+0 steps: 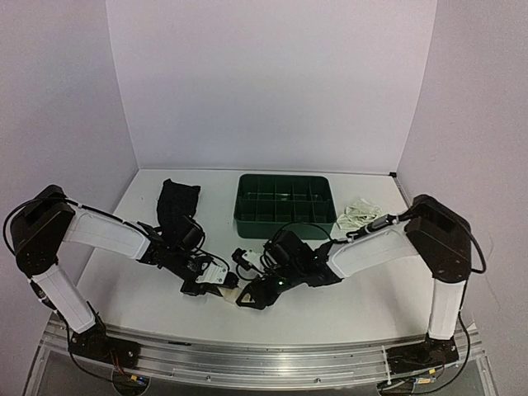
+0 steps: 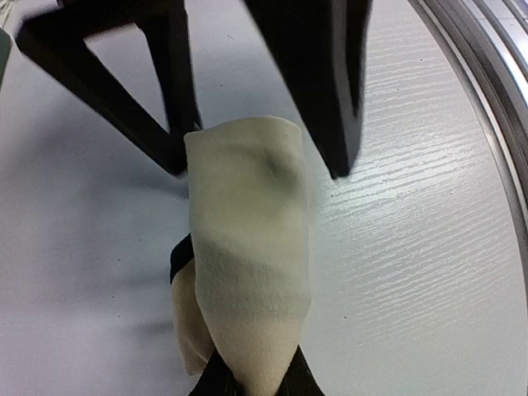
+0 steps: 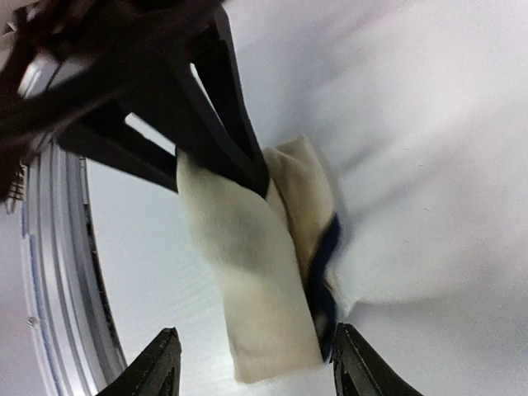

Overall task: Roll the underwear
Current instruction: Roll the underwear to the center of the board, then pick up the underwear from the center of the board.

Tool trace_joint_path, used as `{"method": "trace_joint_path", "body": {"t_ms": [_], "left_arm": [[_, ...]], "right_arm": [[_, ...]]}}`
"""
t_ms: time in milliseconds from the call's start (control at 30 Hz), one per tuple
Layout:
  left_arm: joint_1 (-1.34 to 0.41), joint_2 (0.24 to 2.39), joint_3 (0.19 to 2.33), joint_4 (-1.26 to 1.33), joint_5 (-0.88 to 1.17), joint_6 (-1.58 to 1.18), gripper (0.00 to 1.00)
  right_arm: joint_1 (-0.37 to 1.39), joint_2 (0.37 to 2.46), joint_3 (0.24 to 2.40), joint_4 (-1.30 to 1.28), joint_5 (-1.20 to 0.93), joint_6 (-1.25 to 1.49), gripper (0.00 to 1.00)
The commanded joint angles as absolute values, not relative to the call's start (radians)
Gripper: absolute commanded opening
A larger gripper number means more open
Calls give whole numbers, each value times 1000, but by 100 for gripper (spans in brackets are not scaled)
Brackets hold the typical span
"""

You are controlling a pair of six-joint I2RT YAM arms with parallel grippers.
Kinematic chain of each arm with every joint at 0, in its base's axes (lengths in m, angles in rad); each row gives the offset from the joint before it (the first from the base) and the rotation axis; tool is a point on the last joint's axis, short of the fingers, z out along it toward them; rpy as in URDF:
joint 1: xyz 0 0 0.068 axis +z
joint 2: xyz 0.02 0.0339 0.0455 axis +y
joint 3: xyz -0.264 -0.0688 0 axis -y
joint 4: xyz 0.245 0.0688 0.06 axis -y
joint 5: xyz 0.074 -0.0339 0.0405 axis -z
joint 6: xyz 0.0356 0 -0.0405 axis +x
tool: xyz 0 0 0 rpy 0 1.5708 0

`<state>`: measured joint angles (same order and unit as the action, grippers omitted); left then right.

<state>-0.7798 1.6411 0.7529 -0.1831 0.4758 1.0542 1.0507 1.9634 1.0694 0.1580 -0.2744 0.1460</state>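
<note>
No legible text or markings

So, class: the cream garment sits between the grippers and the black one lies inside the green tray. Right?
No. The black garment lies left of the green tray, not inside it, as the top external view shows. The part about the cream garment stands.
</note>
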Motion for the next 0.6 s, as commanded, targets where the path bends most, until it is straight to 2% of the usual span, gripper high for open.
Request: {"method": "trace_joint_path", "body": {"t_ms": [0, 167, 567], "left_arm": [[-777, 1710, 826, -355, 555, 960, 0], [-770, 1806, 910, -448, 616, 882, 0], [-753, 1888, 966, -521, 699, 853, 0]], "right_arm": [[1120, 1788, 921, 254, 24, -191, 62], [1227, 1797, 911, 275, 245, -408, 63], [1253, 2013, 1088, 274, 359, -498, 65]]}}
